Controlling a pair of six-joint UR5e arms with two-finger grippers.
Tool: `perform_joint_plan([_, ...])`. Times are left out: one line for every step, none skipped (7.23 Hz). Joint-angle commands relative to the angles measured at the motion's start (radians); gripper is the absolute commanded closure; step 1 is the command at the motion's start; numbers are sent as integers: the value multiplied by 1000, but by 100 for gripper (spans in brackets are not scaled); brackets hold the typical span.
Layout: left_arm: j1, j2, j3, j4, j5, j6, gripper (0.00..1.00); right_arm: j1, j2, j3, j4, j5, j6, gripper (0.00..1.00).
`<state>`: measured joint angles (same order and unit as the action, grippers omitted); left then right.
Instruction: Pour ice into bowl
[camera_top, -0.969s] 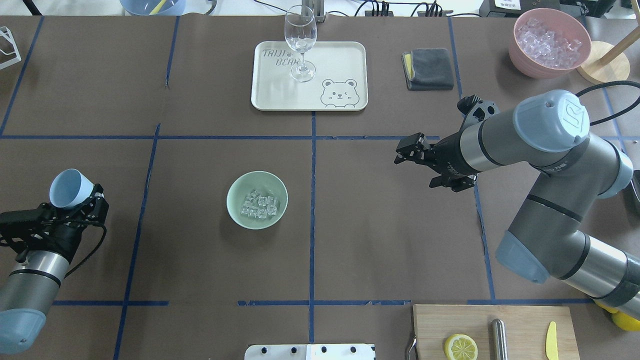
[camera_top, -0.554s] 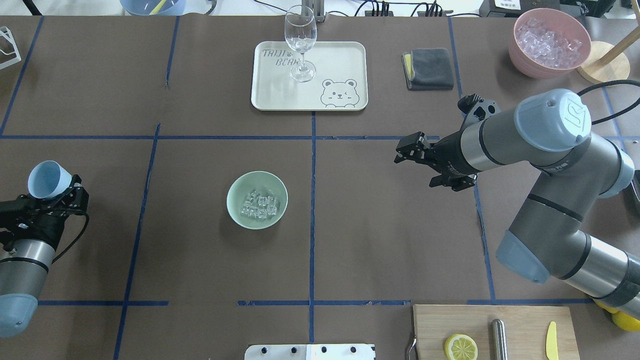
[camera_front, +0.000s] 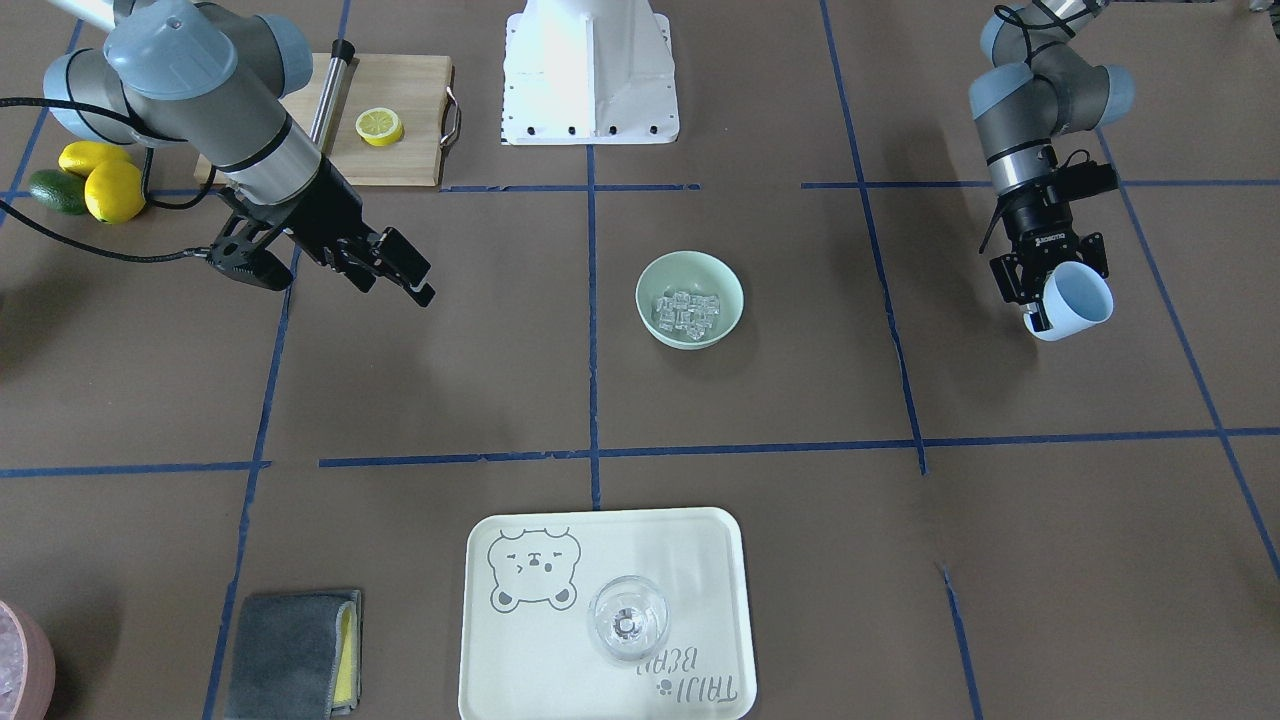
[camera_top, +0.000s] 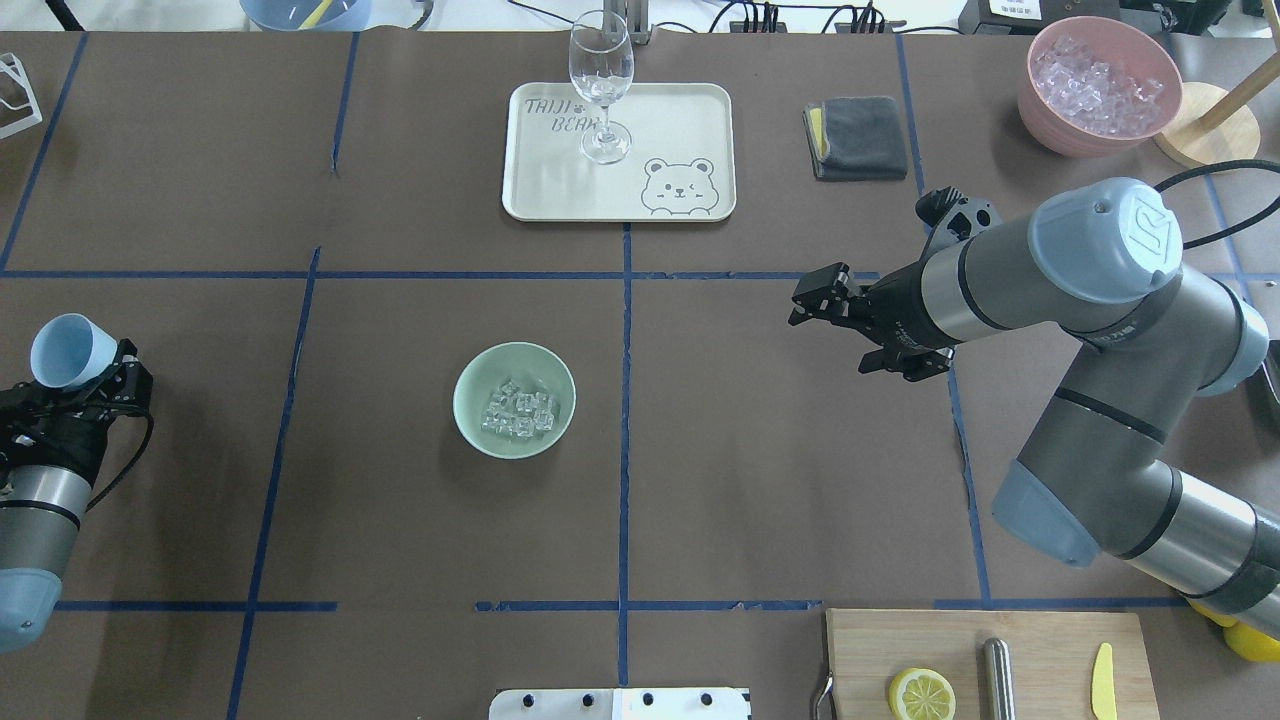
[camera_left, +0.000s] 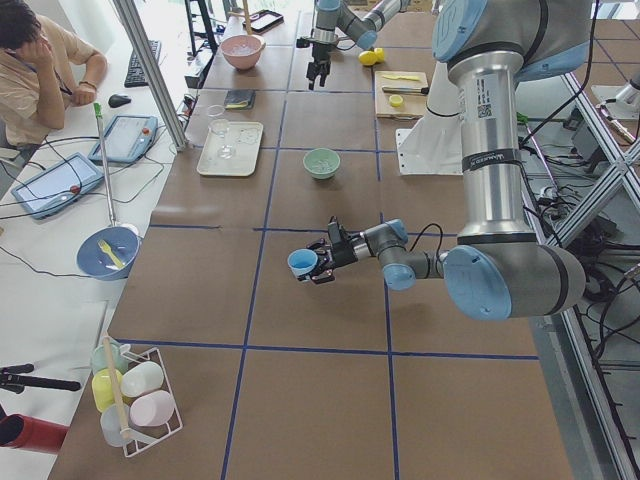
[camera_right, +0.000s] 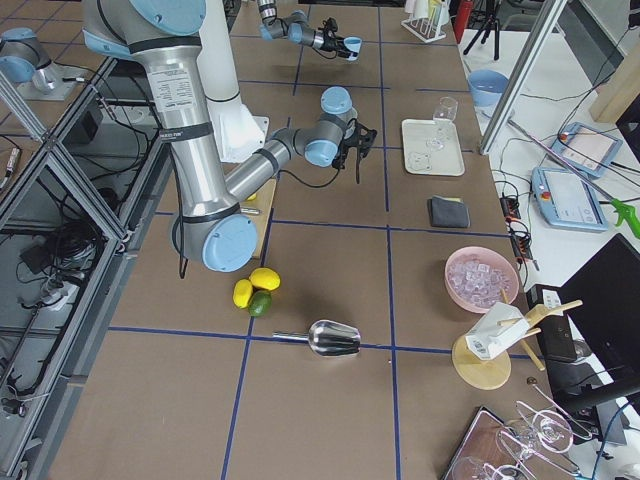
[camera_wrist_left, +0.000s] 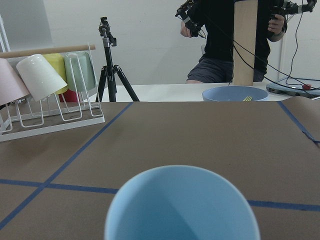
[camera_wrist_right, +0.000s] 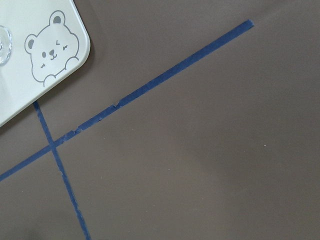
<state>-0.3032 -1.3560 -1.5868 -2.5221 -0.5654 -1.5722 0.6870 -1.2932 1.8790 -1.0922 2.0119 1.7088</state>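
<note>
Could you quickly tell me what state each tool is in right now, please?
Left tool: closed on the cup.
Right tool: open, empty.

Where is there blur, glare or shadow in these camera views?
Left wrist view: the blue cup is close and slightly soft, the background sharper. Front-facing view: a faint soft shadow by the bowl. Overhead view: small highlights on the wine glass, no strong glare.

Mint-green bowl (camera_top: 470, 420), clear glassy ice (camera_top: 518, 411), light blue cup (camera_top: 62, 351), dark brown table (camera_top: 780, 480) with blue tape grid (camera_top: 624, 450), cream tray (camera_top: 690, 120) with grey bear print (camera_top: 677, 186), pink container (camera_top: 1040, 112), grey cloth (camera_top: 862, 137) with yellow edge, yellow lemon slice (camera_top: 921, 694)
</note>
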Motion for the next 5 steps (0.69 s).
perform_joint_plan([-14,-5,27,-40,-42,-17,100,0,0,6,0,-7,0,0])
perform_joint_plan([-11,-32,62,-40,-39,-19,100,-1,-3,8,0,-7,0,0])
perform_joint_plan([-14,-57,80,-40,-37,-16,100,-1,0,8,0,-7,0,0])
perform_joint_plan([-17,-55,83,-38,-36,-14,100,-1,0,14,0,-7,0,0])
perform_joint_plan([-17,-57,83,-40,-36,-12,100,-1,0,19,0,-7,0,0])
